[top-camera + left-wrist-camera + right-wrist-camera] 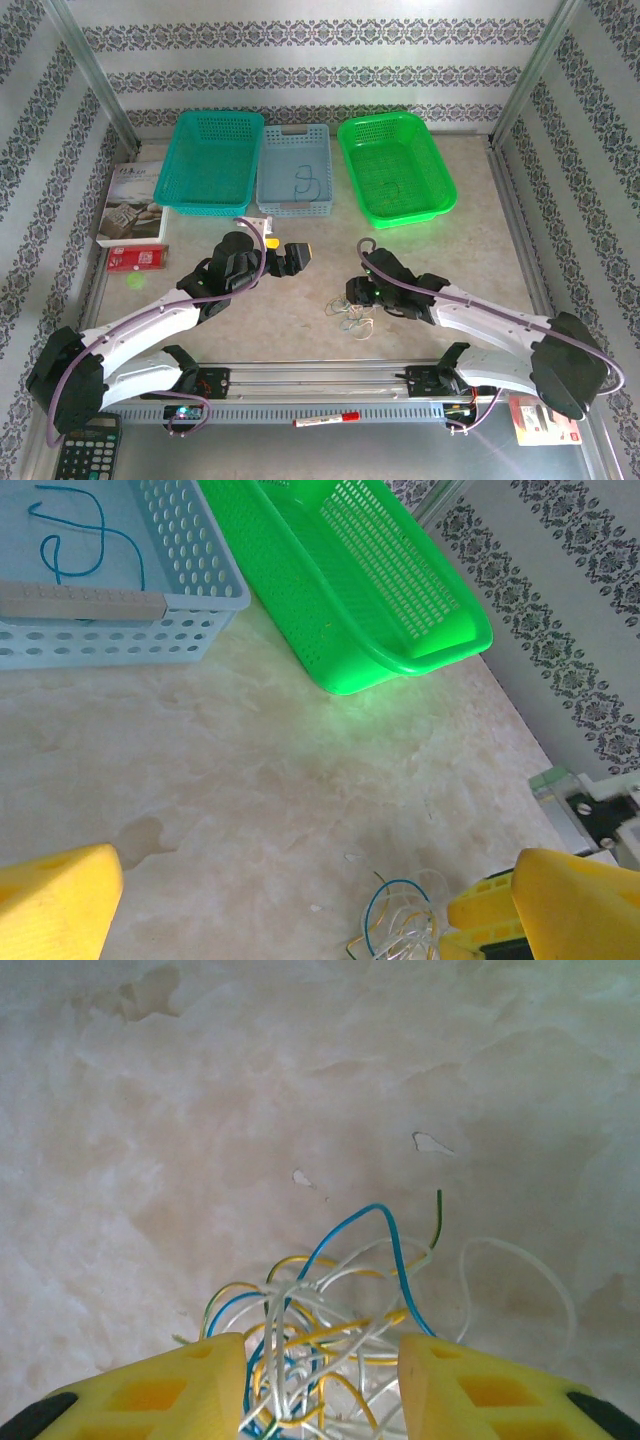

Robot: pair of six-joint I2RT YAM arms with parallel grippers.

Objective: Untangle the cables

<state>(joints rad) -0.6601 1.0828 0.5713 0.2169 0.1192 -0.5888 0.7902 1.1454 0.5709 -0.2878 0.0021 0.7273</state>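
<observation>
The cables [335, 1310] are a loose tangle of white, yellow and blue wires on the pale tabletop, also seen from above [352, 316] in the middle of the table. My right gripper [320, 1385] is low over the cables, its yellow fingers [150, 1395] apart on either side of the bunch, with wires lying loosely between them. My left gripper [320, 905] hangs wide open over bare table to the left of the bunch [400, 925], holding nothing. In the top view the left gripper [287, 250] is up-left of the right gripper [352, 298].
Three baskets stand along the back: teal [210, 160], blue-grey [295, 170] with one blue wire [80, 540] inside, and green [395, 165]. A book [135, 205] and a red packet [138, 260] lie at the left. A calculator [85, 455] and a marker [325, 420] lie near the front edge.
</observation>
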